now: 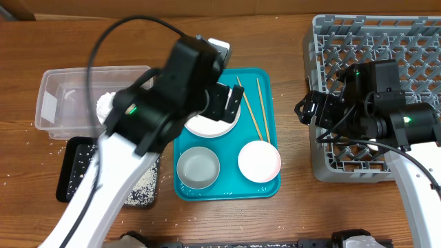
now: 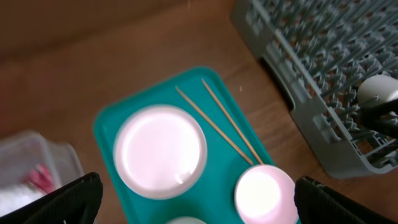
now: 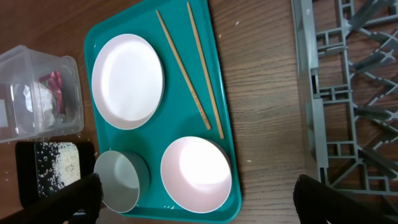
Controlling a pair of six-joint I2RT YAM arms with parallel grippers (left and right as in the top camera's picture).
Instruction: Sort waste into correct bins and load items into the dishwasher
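hiding plate (image 1: pixel 210 128) overhead, left arm (image 1: pixel 165 96); chopsticks (image 1: pixel 253 110) beside, on teal tray (image 1: pixel 227 191)

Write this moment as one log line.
left tool: open; right tool: open; plate, bowls, chopsticks: on teal tray; rice: in black tray

Plate (image 1: pixel 207 128) partly under left arm (image 1: pixel 162 103), overhead
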